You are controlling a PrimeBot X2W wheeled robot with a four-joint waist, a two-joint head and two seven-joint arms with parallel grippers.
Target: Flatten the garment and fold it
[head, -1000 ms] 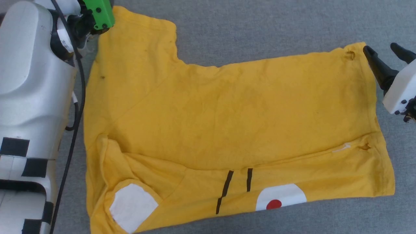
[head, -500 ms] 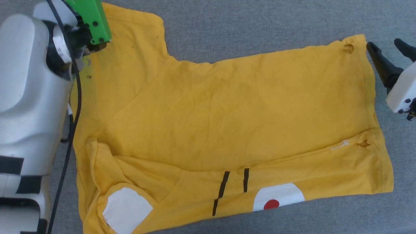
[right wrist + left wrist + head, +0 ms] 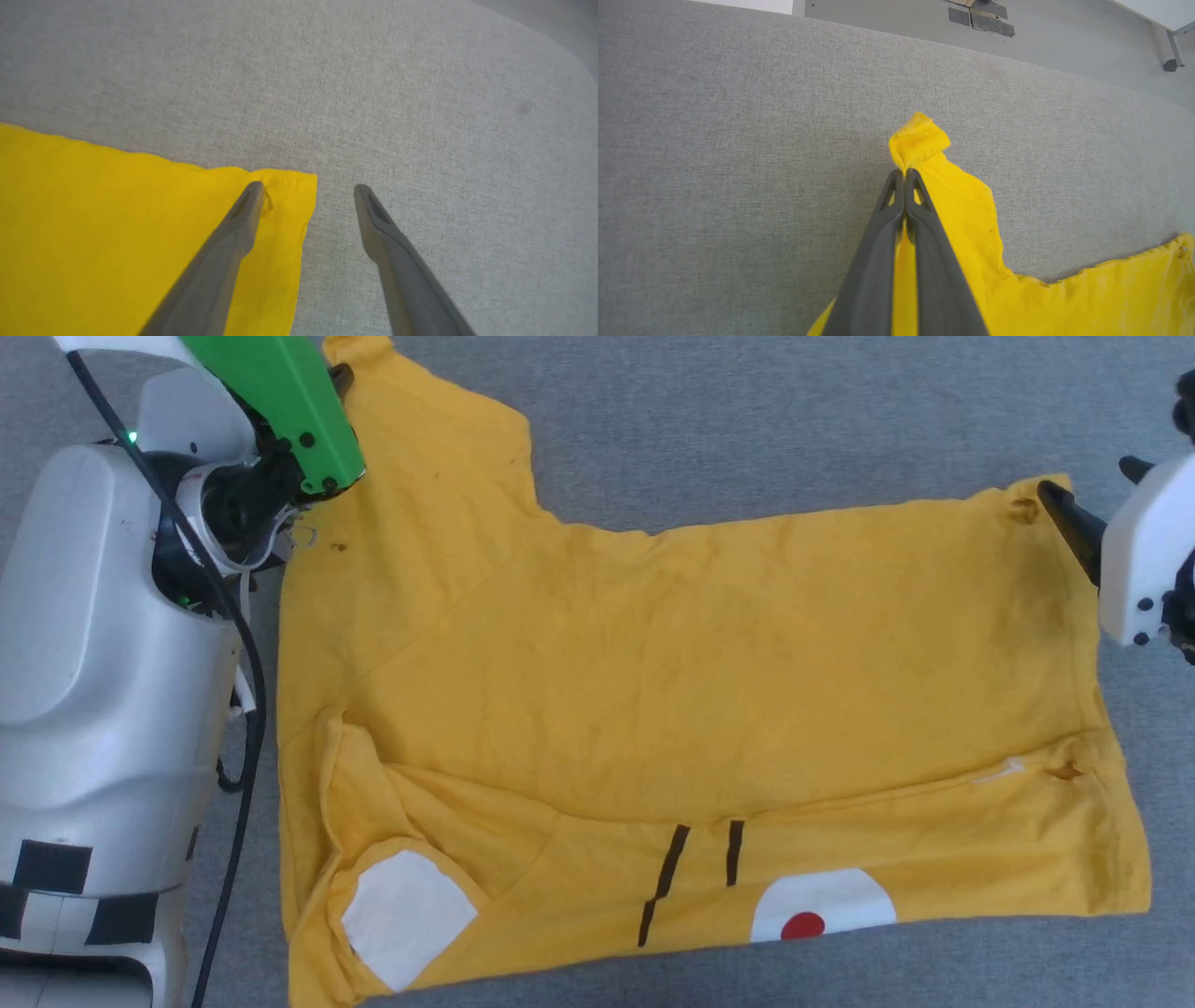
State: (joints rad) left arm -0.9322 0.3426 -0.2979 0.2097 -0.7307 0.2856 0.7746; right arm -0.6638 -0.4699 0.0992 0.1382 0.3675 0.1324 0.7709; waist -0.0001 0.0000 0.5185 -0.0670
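Grey, felt-like cloth covers the desk (image 3: pixel 747 429), and its weave is seen as a fine, even grain; a rounded corner is made out in the right wrist view. A yellow shirt (image 3: pixel 700 691) is spread over the middle of the desk, plain back up, the cotton lightly creased and faintly soiled. Along the near side a strip is turned over, so that printed parts are shown: a white patch (image 3: pixel 406 915), two black stripes (image 3: pixel 667 882) and a white oval (image 3: pixel 822 915) with a red dot.

One sleeve (image 3: pixel 429 476) is drawn out toward the far left. Its stitched tip is pinched by the left gripper (image 3: pixel 904 175), whose dark tapered fingers (image 3: pixel 878 261) are pressed flat together on the cloth; a small crumpled tuft is pushed out beyond them.

The right gripper (image 3: pixel 309 186) is spread wide and nothing is held in it. One finger is placed over the shirt's far right hem corner (image 3: pixel 299 186), beside a small pucker; the other is over bare desk. Whether cloth is touched cannot be told.
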